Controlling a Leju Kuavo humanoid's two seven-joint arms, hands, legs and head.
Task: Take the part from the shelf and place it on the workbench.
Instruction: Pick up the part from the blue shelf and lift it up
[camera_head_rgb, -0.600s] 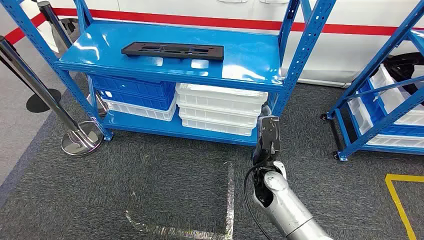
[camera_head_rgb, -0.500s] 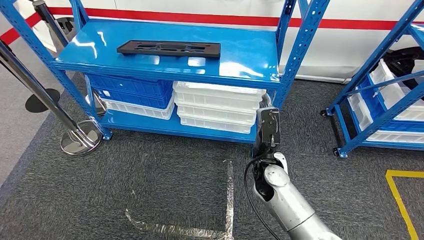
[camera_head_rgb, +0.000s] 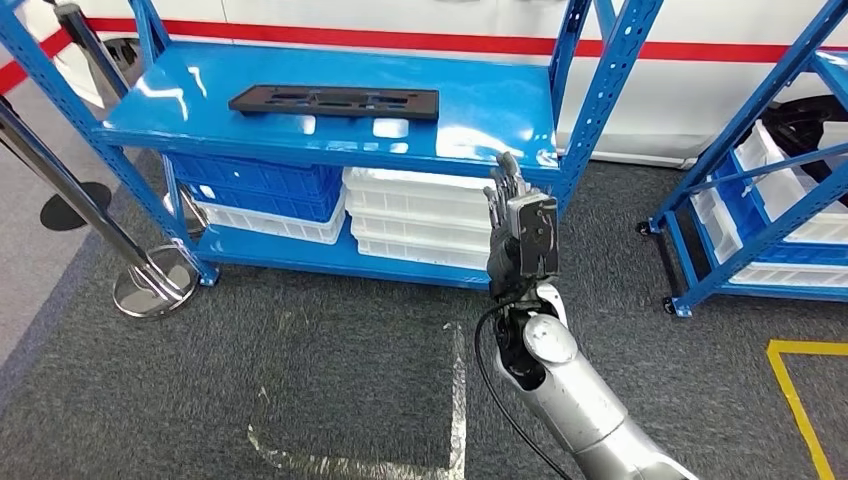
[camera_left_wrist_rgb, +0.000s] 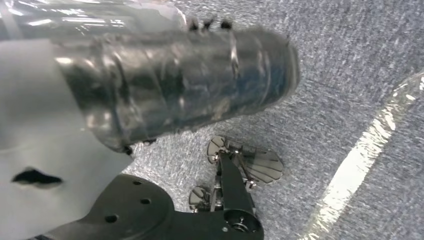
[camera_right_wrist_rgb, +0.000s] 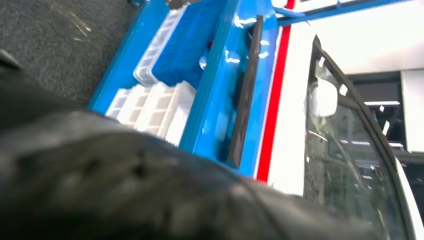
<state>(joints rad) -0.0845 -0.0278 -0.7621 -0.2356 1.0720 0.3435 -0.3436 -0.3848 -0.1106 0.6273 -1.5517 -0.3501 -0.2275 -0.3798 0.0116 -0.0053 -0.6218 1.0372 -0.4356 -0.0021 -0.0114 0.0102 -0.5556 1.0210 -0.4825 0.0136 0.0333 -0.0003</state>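
Shelving in blue metal is seen from the robot's head, and every place below is given relative to this shelf (camera_head_rgb: 480, 115). On its top board, slightly left of the middle, a long flat black part (camera_head_rgb: 335, 101) lies untouched. Below that board, blue crates (camera_head_rgb: 262, 178) and white crates (camera_head_rgb: 430, 215) are stacked on the lower board. In front of the shelf's right post, the right hand (camera_head_rgb: 518, 232) is raised at about the height of the top board's front edge (its fingers (camera_head_rgb: 503, 180) point upward, apart from one another, with nothing between them). The left hand (camera_left_wrist_rgb: 165, 80) is shown close and blurred by its own wrist camera over grey carpet, well away from the shelf; whether its fingers are spread or curled cannot be told. The step in hand is judged to be the reach toward the part. Next, the right hand would need to be carried over the top board and leftward to the part, then closed around its edge.
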